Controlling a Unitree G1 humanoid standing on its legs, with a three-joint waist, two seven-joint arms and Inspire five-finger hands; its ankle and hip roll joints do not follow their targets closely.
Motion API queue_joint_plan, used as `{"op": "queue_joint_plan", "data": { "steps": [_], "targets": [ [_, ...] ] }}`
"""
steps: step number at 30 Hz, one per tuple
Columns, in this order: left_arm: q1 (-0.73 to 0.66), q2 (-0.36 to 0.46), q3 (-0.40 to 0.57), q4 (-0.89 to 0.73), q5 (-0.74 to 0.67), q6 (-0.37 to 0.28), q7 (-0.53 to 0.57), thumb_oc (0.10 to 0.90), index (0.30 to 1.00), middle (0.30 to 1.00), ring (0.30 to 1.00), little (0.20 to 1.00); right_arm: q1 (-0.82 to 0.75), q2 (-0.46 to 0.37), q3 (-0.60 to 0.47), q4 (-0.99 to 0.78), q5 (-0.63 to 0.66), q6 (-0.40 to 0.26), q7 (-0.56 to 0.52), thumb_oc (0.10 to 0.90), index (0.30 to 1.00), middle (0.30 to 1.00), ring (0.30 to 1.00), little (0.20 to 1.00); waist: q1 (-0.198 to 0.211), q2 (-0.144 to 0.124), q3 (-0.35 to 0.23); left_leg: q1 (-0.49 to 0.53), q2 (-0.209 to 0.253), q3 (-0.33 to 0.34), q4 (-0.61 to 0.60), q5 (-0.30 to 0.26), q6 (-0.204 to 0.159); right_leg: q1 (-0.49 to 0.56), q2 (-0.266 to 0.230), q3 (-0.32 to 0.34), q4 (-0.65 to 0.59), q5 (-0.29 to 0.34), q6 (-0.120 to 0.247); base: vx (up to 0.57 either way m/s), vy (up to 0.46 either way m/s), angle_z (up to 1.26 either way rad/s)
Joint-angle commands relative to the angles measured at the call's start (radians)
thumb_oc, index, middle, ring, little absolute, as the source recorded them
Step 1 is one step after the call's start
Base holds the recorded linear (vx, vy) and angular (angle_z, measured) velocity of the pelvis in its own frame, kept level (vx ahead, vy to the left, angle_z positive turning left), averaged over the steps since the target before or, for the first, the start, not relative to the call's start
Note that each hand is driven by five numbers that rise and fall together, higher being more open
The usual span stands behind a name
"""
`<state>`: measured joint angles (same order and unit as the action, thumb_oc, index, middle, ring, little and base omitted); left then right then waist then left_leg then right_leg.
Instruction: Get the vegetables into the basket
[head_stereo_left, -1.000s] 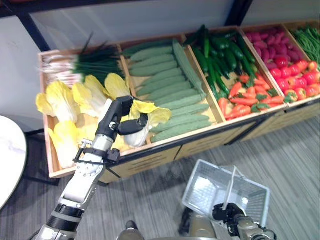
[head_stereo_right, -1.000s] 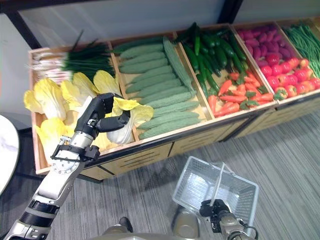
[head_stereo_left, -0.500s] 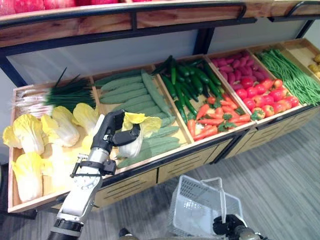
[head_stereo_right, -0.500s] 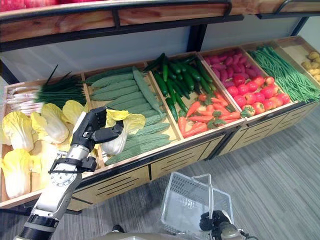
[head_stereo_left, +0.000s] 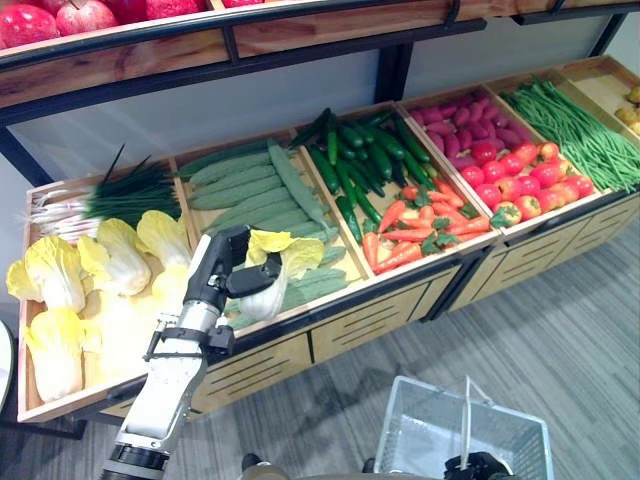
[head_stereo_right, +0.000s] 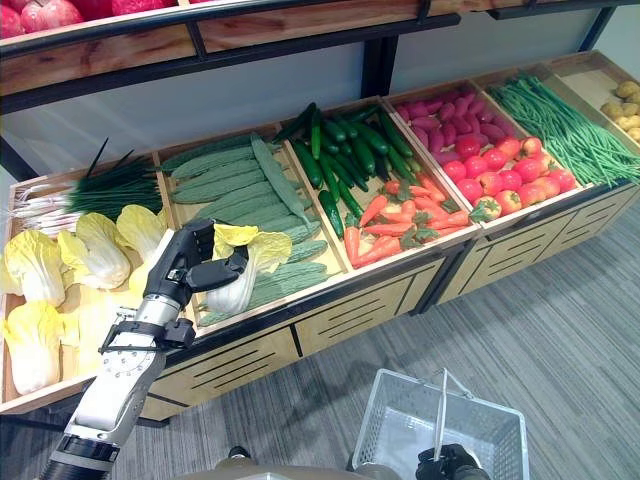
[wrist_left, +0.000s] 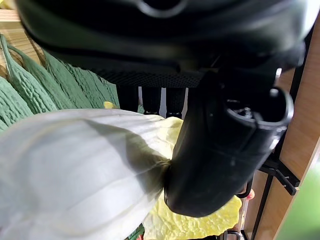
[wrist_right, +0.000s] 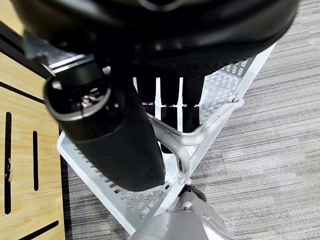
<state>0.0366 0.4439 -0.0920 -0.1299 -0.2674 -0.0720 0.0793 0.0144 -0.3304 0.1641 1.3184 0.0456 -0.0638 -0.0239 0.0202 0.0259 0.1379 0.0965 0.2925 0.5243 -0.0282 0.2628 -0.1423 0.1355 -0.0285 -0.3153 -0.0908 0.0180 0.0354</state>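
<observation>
My left hand (head_stereo_left: 224, 268) is shut on a napa cabbage (head_stereo_left: 272, 272) with a white stem and yellow leaves, held just above the front of the bitter gourd crate (head_stereo_left: 262, 196). In the left wrist view the thumb (wrist_left: 220, 150) presses into the cabbage's pale stem (wrist_left: 75, 160). My right hand (head_stereo_right: 447, 464) at the bottom edge is shut on the handle (wrist_right: 185, 140) of the light grey plastic basket (head_stereo_left: 470, 440), which hangs low over the floor in front of the stand.
The wooden stand holds crates of napa cabbages (head_stereo_left: 60, 290) with spring onions (head_stereo_left: 110, 195), cucumbers (head_stereo_left: 355, 150) with carrots (head_stereo_left: 410, 225), radishes and tomatoes (head_stereo_left: 500, 160), and green beans (head_stereo_left: 580, 130). A shelf of apples (head_stereo_left: 60, 15) runs above. Grey floor lies in front.
The camera has shifted, so the whole stand sits differently in view. The left hand keeps its hold on the cabbage; the basket now shows lower and further right.
</observation>
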Motion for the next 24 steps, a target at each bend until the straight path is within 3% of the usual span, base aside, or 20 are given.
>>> {"op": "queue_joint_plan", "data": {
  "steps": [1, 2, 3, 4, 5, 6, 7, 8, 9, 13, 19, 23, 24],
  "targets": [
    [-0.134, 0.027, 0.046, -0.154, -0.03, -0.103, 0.004, 0.4, 0.3, 0.3, 0.3, 0.3, -0.042, -0.007, 0.046, 0.001, -0.002, -0.031, 0.003, 0.4, 0.3, 0.3, 0.3, 0.3, 0.007, -0.029, -0.011, -0.1, 0.026, -0.061, 0.086, -0.031, -0.064, 0.07, -0.067, 0.027, 0.028, -0.064, 0.069, -0.06, 0.046, -0.2],
    [-0.138, 0.028, 0.047, -0.154, -0.03, -0.105, 0.006, 0.4, 0.3, 0.3, 0.3, 0.3, -0.047, -0.008, 0.046, 0.001, -0.001, -0.032, 0.002, 0.4, 0.3, 0.3, 0.3, 0.3, 0.01, -0.03, -0.008, -0.12, 0.018, -0.103, 0.101, -0.037, -0.064, 0.053, -0.073, 0.036, 0.031, -0.051, 0.072, -0.13, 0.126, -0.26],
    [-0.132, 0.033, 0.06, -0.161, -0.022, -0.114, 0.014, 0.4, 0.3, 0.3, 0.3, 0.3, -0.063, -0.016, 0.055, -0.003, -0.006, -0.03, 0.002, 0.4, 0.3, 0.3, 0.3, 0.3, 0.022, -0.037, 0.007, -0.119, -0.026, -0.258, 0.134, -0.091, -0.058, 0.015, -0.096, 0.082, 0.039, -0.025, 0.084, -0.12, 0.111, -0.36],
    [-0.133, 0.033, 0.06, -0.161, -0.022, -0.114, 0.014, 0.4, 0.3, 0.3, 0.3, 0.3, -0.064, -0.016, 0.055, -0.003, -0.006, -0.03, 0.002, 0.4, 0.3, 0.3, 0.3, 0.3, 0.02, -0.037, 0.005, -0.125, -0.026, -0.259, 0.135, -0.088, -0.056, 0.01, -0.096, 0.081, 0.039, -0.022, 0.084, -0.12, 0.122, -0.67],
    [-0.126, 0.035, 0.066, -0.16, -0.022, -0.118, 0.019, 0.4, 0.3, 0.3, 0.3, 0.3, -0.074, -0.016, 0.063, -0.002, -0.01, -0.028, 0.004, 0.4, 0.3, 0.3, 0.3, 0.3, 0.025, -0.043, 0.002, -0.115, -0.045, -0.327, 0.143, -0.137, -0.041, -0.013, -0.104, 0.112, 0.041, -0.011, 0.09, -0.03, 0.148, -1.06],
    [-0.115, 0.037, 0.071, -0.158, -0.023, -0.125, 0.024, 0.4, 0.3, 0.3, 0.3, 0.3, -0.091, -0.017, 0.077, 0.002, -0.018, -0.023, 0.009, 0.4, 0.3, 0.3, 0.3, 0.3, 0.032, -0.043, -0.005, -0.073, -0.07, -0.44, 0.131, -0.208, -0.025, -0.039, -0.111, 0.17, 0.039, 0.009, 0.111, -0.01, 0.214, -1.16],
    [-0.116, 0.039, 0.068, -0.155, -0.023, -0.125, 0.023, 0.4, 0.3, 0.3, 0.3, 0.3, -0.094, -0.018, 0.076, 0.003, -0.019, -0.022, 0.01, 0.4, 0.3, 0.3, 0.3, 0.3, 0.027, -0.039, -0.006, -0.058, -0.068, -0.433, 0.109, -0.219, -0.023, -0.043, -0.117, 0.18, 0.041, 0.015, 0.118, 0.04, 0.377, -1.25],
    [-0.114, 0.054, 0.069, -0.164, -0.021, -0.123, 0.015, 0.4, 0.3, 0.3, 0.3, 0.3, -0.091, -0.021, 0.057, 0.001, -0.023, -0.02, 0.013, 0.4, 0.3, 0.3, 0.3, 0.3, 0.0, -0.035, -0.02, -0.024, -0.074, -0.366, 0.061, -0.253, -0.012, -0.055, -0.139, 0.186, 0.047, 0.027, 0.133, 0.03, 0.277, -0.81],
    [-0.114, 0.054, 0.069, -0.163, -0.021, -0.124, 0.014, 0.4, 0.3, 0.3, 0.3, 0.3, -0.091, -0.021, 0.057, 0.001, -0.023, -0.02, 0.013, 0.4, 0.3, 0.3, 0.3, 0.3, 0.004, -0.036, -0.021, -0.019, -0.076, -0.36, 0.054, -0.251, -0.01, -0.056, -0.141, 0.191, 0.048, 0.027, 0.135, 0.01, 0.356, -0.57],
    [-0.141, 0.086, 0.06, -0.161, -0.016, -0.126, 0.02, 0.4, 0.3, 0.3, 0.3, 0.3, -0.099, -0.006, 0.046, -0.006, -0.016, -0.016, 0.004, 0.4, 0.3, 0.3, 0.3, 0.3, 0.0, -0.048, -0.029, 0.026, -0.158, -0.311, -0.026, -0.262, 0.031, -0.113, -0.198, 0.249, 0.073, 0.076, 0.174, -0.03, 0.292, -0.24],
    [-0.163, 0.103, 0.044, -0.142, -0.012, -0.13, 0.033, 0.4, 0.3, 0.3, 0.3, 0.3, -0.114, 0.029, 0.044, -0.025, -0.007, -0.013, 0.002, 0.4, 0.3, 0.3, 0.3, 0.3, 0.002, -0.081, -0.013, 0.037, -0.248, -0.284, -0.053, -0.29, 0.083, -0.183, -0.267, 0.308, 0.1, 0.149, 0.222, -0.04, 0.232, -0.32],
    [-0.184, 0.111, 0.023, -0.139, -0.009, -0.126, 0.034, 0.4, 0.3, 0.3, 0.3, 0.3, -0.122, 0.04, 0.031, -0.05, 0.017, -0.016, -0.005, 0.4, 0.3, 0.3, 0.3, 0.3, -0.014, -0.092, 0.005, 0.039, -0.284, -0.256, -0.059, -0.305, 0.102, -0.238, -0.301, 0.327, 0.114, 0.257, 0.226, -0.08, 0.177, -0.28],
    [-0.185, 0.112, 0.023, -0.138, -0.009, -0.127, 0.034, 0.4, 0.3, 0.3, 0.3, 0.3, -0.123, 0.041, 0.03, -0.05, 0.017, -0.016, -0.005, 0.4, 0.3, 0.3, 0.3, 0.3, -0.012, -0.093, 0.005, 0.039, -0.284, -0.254, -0.059, -0.305, 0.102, -0.239, -0.301, 0.329, 0.113, 0.259, 0.226, -0.08, 0.094, -0.31]
  ]
}}
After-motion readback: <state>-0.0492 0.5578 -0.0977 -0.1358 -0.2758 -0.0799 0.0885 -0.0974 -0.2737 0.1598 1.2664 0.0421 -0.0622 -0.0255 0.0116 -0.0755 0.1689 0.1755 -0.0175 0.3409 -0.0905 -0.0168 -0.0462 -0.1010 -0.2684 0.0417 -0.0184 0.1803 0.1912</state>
